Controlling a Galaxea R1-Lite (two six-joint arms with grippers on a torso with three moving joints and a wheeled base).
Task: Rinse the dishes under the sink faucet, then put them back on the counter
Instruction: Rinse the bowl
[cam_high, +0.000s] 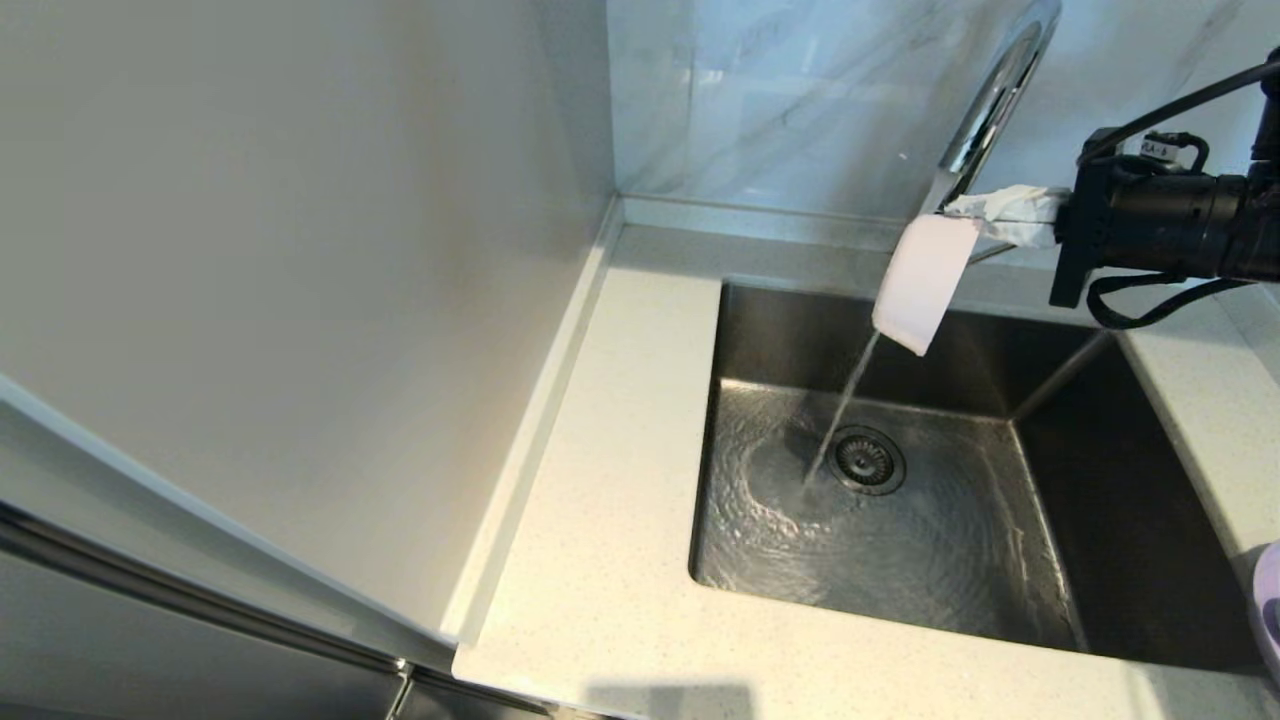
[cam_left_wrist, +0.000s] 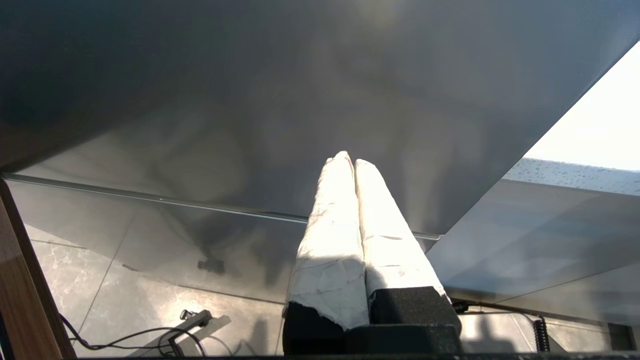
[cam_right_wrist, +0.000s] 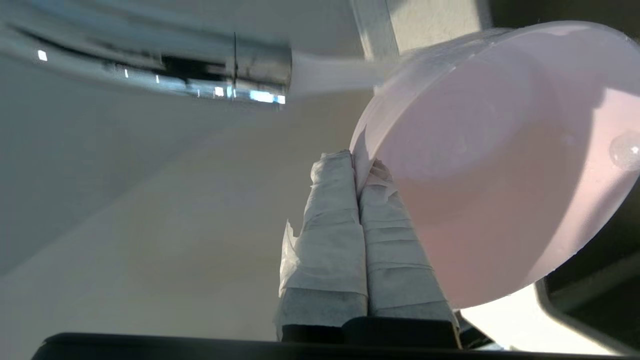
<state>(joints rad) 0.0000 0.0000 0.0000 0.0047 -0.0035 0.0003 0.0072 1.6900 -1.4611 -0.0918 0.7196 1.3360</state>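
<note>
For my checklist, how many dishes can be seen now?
2: a pale pink round bowl held under the chrome faucet by the right pincer, and a lavender plate on the counter's right edge. Others may be hidden.

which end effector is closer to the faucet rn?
Right. The right end effector is beside the faucet spout, shut on the pink bowl rim under the stream. The left end effector is shut, parked low facing a cabinet, absent from the head view.

You are looking at a glossy marbled wall panel (cam_high: 800, 100) running along the far side, a plain pale wall (cam_high: 300, 250) standing left, daylight glancing off both.
</note>
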